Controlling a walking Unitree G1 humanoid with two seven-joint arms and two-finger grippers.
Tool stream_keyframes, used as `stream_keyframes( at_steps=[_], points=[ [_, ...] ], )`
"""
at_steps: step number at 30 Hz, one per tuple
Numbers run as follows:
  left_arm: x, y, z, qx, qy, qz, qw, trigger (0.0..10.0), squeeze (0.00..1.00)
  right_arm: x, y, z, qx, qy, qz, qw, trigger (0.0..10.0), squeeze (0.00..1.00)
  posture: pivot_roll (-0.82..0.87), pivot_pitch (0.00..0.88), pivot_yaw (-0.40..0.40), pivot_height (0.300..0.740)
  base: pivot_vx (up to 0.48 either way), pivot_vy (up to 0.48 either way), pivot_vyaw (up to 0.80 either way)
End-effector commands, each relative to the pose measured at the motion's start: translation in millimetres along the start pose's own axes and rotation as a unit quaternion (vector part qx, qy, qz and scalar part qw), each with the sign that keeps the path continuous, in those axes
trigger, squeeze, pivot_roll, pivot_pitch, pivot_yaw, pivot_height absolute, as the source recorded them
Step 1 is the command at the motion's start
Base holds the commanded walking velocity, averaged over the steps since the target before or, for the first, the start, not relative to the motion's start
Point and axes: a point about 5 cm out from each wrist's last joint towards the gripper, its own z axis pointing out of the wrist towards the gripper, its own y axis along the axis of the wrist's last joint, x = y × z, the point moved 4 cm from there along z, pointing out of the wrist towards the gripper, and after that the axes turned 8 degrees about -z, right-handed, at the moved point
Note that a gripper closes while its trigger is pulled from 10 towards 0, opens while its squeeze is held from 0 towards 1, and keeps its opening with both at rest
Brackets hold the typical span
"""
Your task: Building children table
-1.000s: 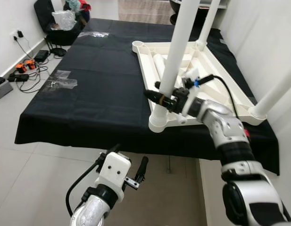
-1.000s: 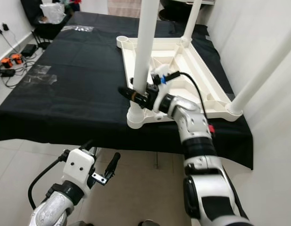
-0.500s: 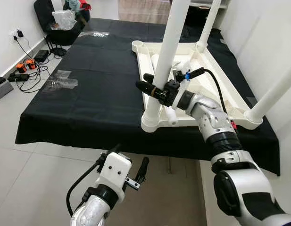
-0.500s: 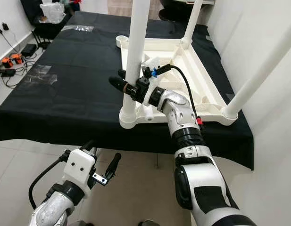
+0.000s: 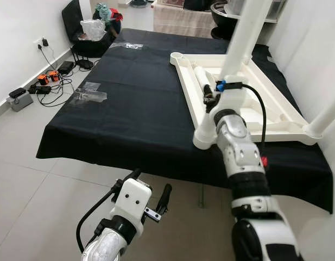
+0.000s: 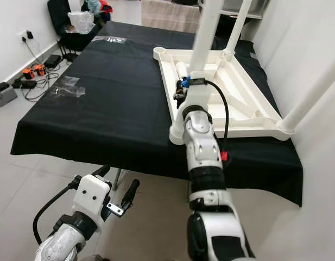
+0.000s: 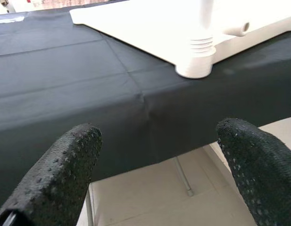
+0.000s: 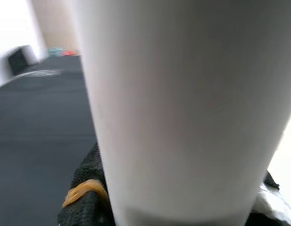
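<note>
A white children's table top (image 5: pixel 286 136) lies upside down on the black-clothed table, with white legs standing up from its corners. My right gripper (image 5: pixel 209 98) is shut on the near left leg (image 5: pixel 243 38), low down and just above its corner socket. In the right wrist view that leg (image 8: pixel 183 117) stands close, with black fingers (image 8: pixel 81 193) wrapped round it. A loose white leg (image 5: pixel 202 76) lies inside the table top. My left gripper (image 5: pixel 150 187) hangs open and holds nothing, low in front of the table's edge. In the left wrist view it (image 7: pixel 154 165) faces the corner socket (image 7: pixel 197 59).
The black cloth (image 5: pixel 129 103) carries plastic bags (image 5: pixel 88 95) on its left part. Power strips and cables (image 5: pixel 42 81) lie on the tiled floor at the left. A black chair (image 5: pixel 94 32) with a bag stands at the far left corner. A white wall (image 5: pixel 319 43) is close on the right.
The whole view has swung, so the camera moved. My right forearm, which reached leftward across the corner, now points away from me, still gripping the same leg. The left arm has not moved.
</note>
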Motion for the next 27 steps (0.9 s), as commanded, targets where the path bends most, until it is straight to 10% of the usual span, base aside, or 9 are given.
stream_keyframes(
  at_steps=[1,4,5,9,10,12,13,24,27],
  points=[
    [0.1,-7,-0.8,0.012,0.001,0.001,1.0,10.0,0.0,-19.4,-33,-6.2,0.08,-0.066,-0.002,0.995,0.0,0.0,0.08,0.11,-0.088,0.74,0.0,0.0,0.0],
    [0.2,-6,-0.7,0.012,0.002,0.001,1.0,10.0,0.0,-13.5,-36,-9.8,0.091,-0.077,0.015,0.993,0.0,0.0,0.08,0.114,-0.086,0.74,0.0,0.0,0.0],
    [0.4,-6,-0.5,0.012,0.003,0.001,1.0,10.0,0.0,-3.1,-32,-7.2,0.079,-0.05,0.023,0.995,9.7,0.0,0.08,0.114,-0.088,0.74,0.0,0.0,0.0],
    [0.9,-7,-0.4,0.012,0.003,0.001,1.0,10.0,0.0,11.3,-20,-5.2,0.044,-0.01,0.037,0.998,10.0,0.0,0.07,0.117,-0.088,0.74,0.0,0.0,0.0],
    [1.4,-7,-0.5,0.014,0.004,0.0,1.0,10.0,0.0,30.2,1,-8.3,-0.02,0.067,0.046,0.996,10.0,1.0,0.07,0.117,-0.088,0.74,0.0,0.0,0.0],
    [1.2,-7,-0.4,0.014,0.004,0.0,1.0,10.0,0.0,35.7,7,-10.5,-0.039,0.095,0.046,0.994,10.0,1.0,0.07,0.116,-0.089,0.74,0.0,0.0,0.0],
    [0.9,-7,-0.3,0.014,0.003,0.0,1.0,10.0,0.0,37.6,11,-11.3,-0.056,0.113,0.028,0.992,10.0,0.0,0.07,0.116,-0.089,0.74,0.0,0.0,0.0],
    [1.4,-7,0.4,0.014,0.005,0.001,1.0,10.0,0.0,42.5,15,-7.4,-0.045,0.379,0.1,0.919,10.0,0.0,0.08,0.117,-0.091,0.74,0.0,0.0,0.0],
    [1.1,-7,0.6,0.014,0.005,0.001,1.0,10.0,0.0,48.8,8,-25.2,-0.029,0.506,0.093,0.857,10.0,0.0,0.08,0.118,-0.091,0.74,0.0,0.0,0.0]
  ],
)
